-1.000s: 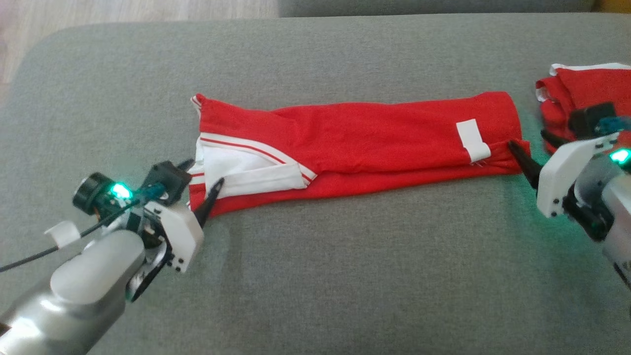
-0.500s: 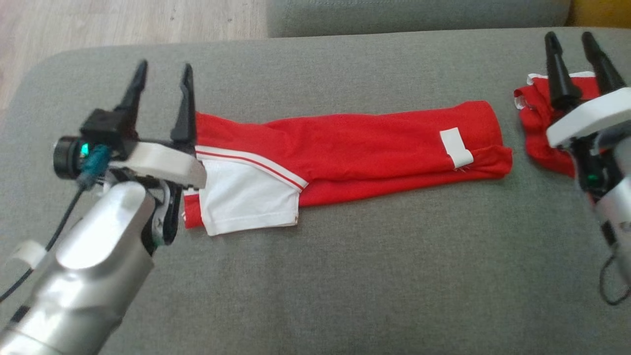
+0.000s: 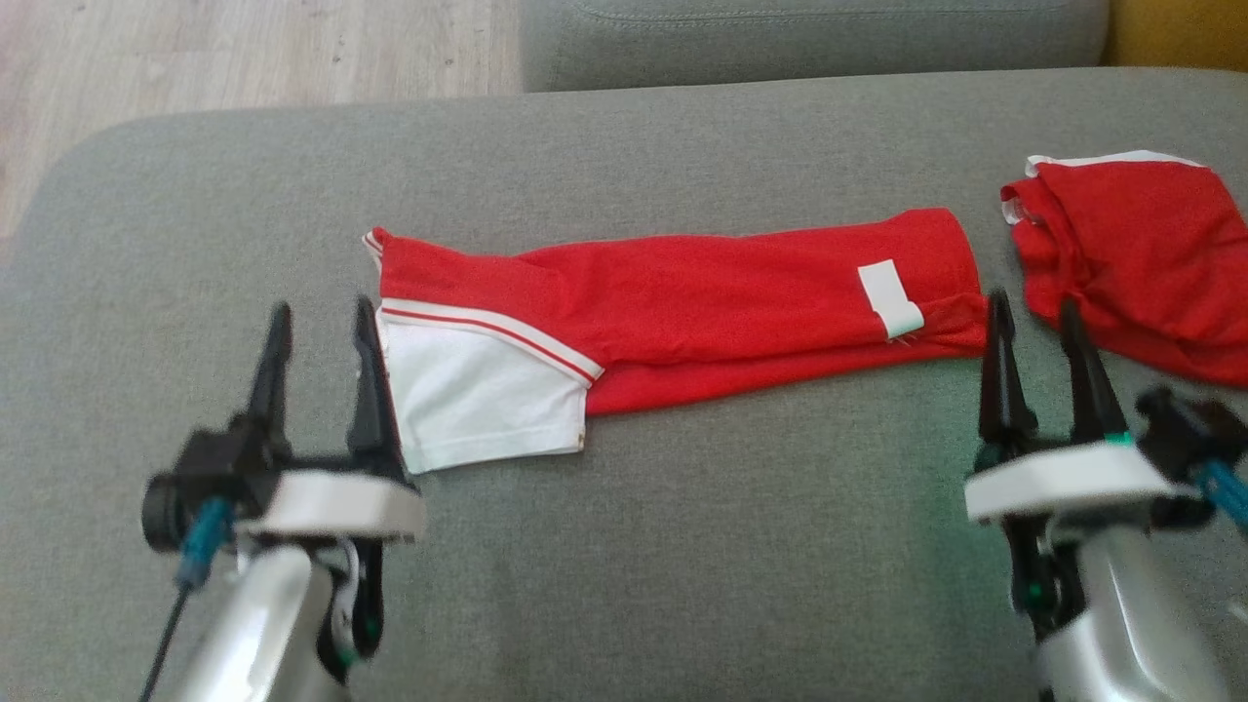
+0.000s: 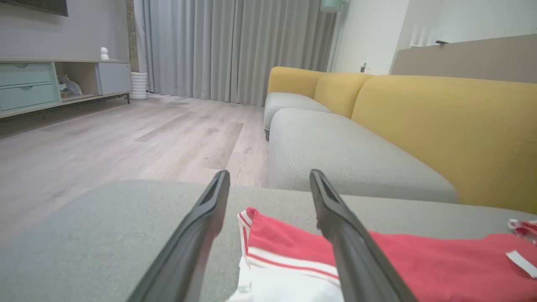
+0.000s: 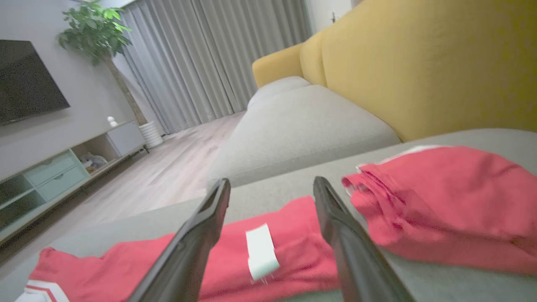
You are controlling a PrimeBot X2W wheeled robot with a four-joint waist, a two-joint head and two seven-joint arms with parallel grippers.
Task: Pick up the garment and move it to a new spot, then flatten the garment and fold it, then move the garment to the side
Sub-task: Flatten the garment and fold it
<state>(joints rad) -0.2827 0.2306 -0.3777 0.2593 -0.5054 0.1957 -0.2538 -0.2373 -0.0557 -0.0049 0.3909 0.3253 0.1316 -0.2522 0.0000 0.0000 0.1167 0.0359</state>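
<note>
Red garment (image 3: 741, 302) folded into a long strip, lying flat across the grey sofa cushion (image 3: 682, 546), white panel at its left end. Left end effector (image 3: 322, 307): fingers spread wide, empty, just beside that white end. Right end effector (image 3: 1032, 302): likewise spread, empty, near the strip's right end. Second red garment (image 3: 1141, 263) heaped further right.

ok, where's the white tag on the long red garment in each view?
Head view: white tag, right end of long garment.
Left wrist view: lower right edge.
Right wrist view: bottom centre, inside the right gripper.
Shared landmark: second red garment near it.
</note>
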